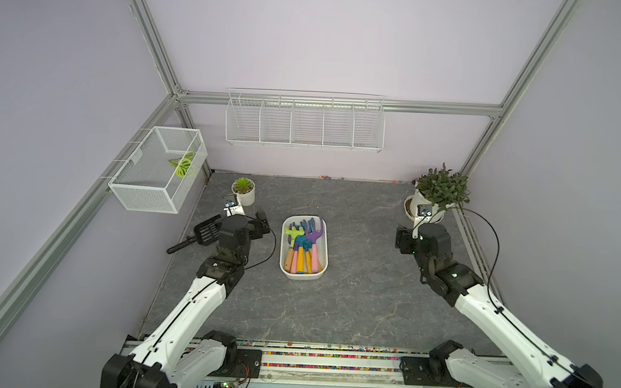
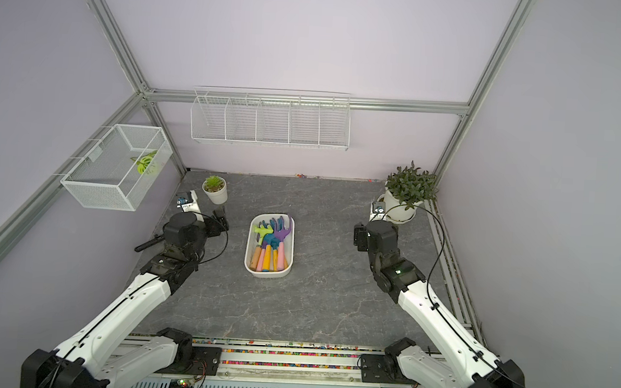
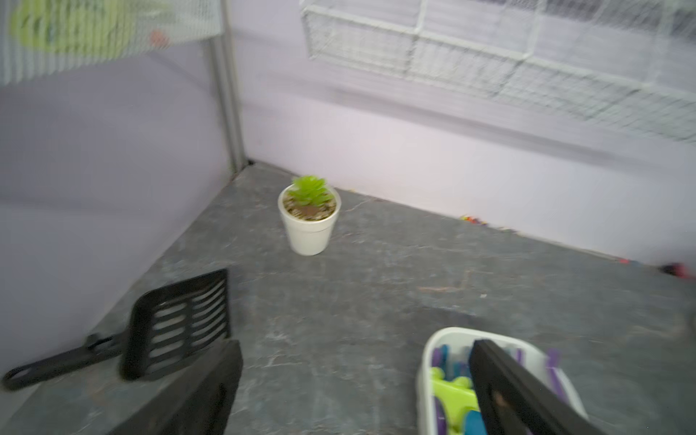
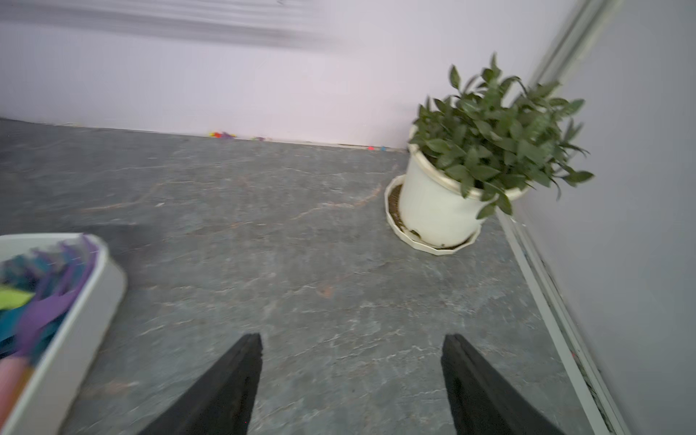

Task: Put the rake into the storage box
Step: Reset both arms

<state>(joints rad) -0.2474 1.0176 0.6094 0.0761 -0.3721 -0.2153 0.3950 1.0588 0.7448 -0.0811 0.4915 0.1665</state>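
**Loaded storage box [image 1: 303, 276], both arms moving beside it**

Flat on the grey bench [image 1: 350, 308], between the two arms: the storage box. Inside it: purple rake [image 1: 317, 233], green rake [image 1: 293, 233] and blue rake [image 1: 301, 225], heads toward the box's far end, with orange, pink and yellow handles bunched at its near end. Tools overlapping; exact count unclear.

Just left of the box: left end effector [image 3: 356, 345], spread wide, nothing between the fingers. In the blurred left wrist view, a corner of the box showing behind one finger.

Well right of the box: right end effector [image 4: 352, 339], also spread, pinching nothing, only bare bench between the fingers.

Farther left of the box, beyond the left end effector: black slotted scoop [image 1: 203, 232], flat on the bench.

Behind and left of the box: small white pot [image 1: 244, 194] with a succulent, upright.

Behind and right of the box, in the corner: larger white pot [image 1: 440, 193] with a leafy plant, on a saucer.

On the wall behind the box: long wire rack [image 1: 304, 124].

On the wall left of the box: wire-mesh basket [image 1: 151, 177] with a green leaf [image 1: 183, 165] in it.
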